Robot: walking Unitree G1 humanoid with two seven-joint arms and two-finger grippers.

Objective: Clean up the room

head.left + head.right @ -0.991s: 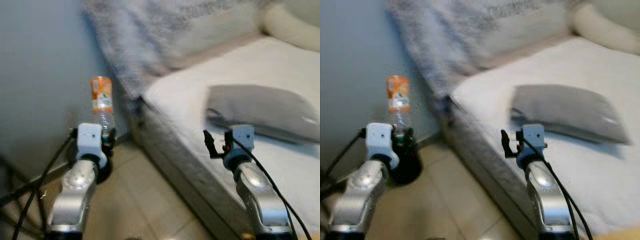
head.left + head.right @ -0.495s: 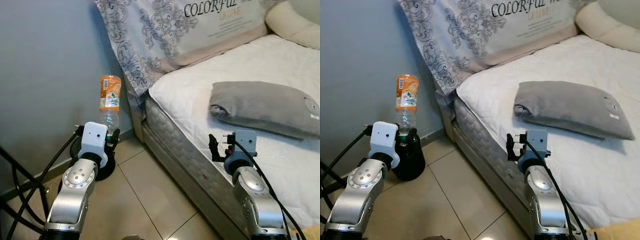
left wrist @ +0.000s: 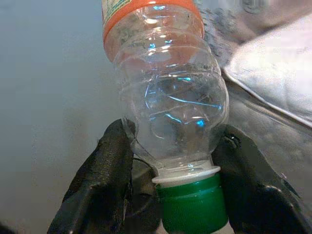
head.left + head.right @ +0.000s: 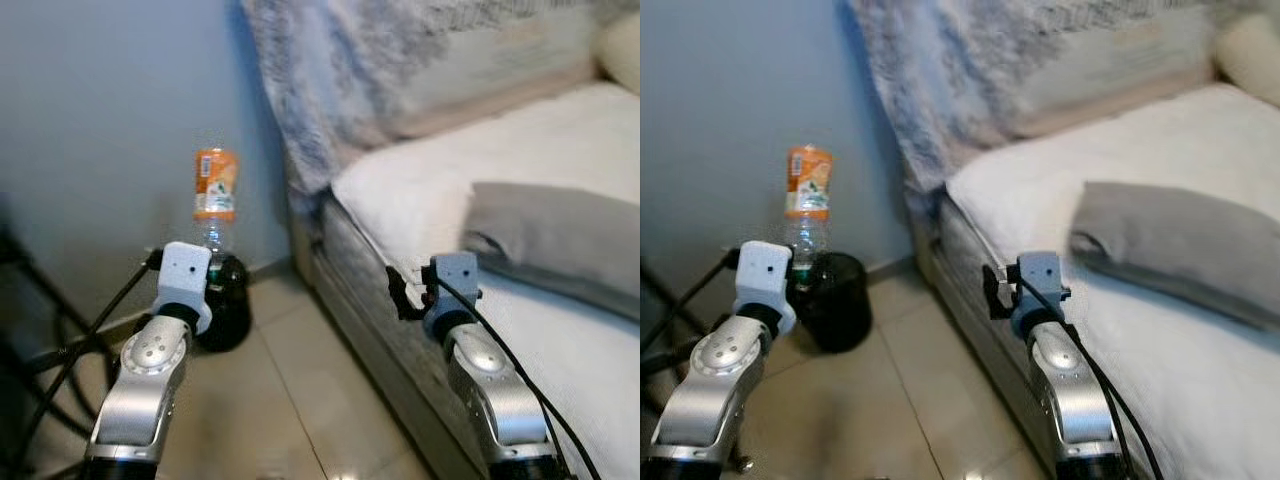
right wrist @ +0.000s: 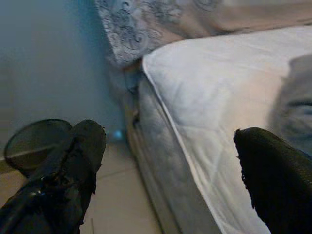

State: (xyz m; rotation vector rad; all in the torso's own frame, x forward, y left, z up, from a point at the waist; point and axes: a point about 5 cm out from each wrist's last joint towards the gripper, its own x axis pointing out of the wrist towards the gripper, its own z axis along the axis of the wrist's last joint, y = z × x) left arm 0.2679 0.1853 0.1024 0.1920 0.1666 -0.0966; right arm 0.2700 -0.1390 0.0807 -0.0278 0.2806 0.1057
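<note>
We hold a clear plastic bottle point(image 3: 170, 97) with an orange label and green cap upside down in our left gripper point(image 3: 168, 187), its fingers point(image 3: 105, 180) closed on the neck, not yet above the round black bin point(image 4: 835, 300) on the tiled floor point(image 4: 290, 400). Our right gripper point(image 5: 170, 165), fingers spread wide and empty, hovers beside the mattress point(image 5: 214, 97), near a folded grey cloth point(image 4: 1180, 245).

Head views motion-blurred; pillow point(image 4: 420, 70) print unreadable; bottle point(image 3: 165, 92) top cut off at wrist view edge.
</note>
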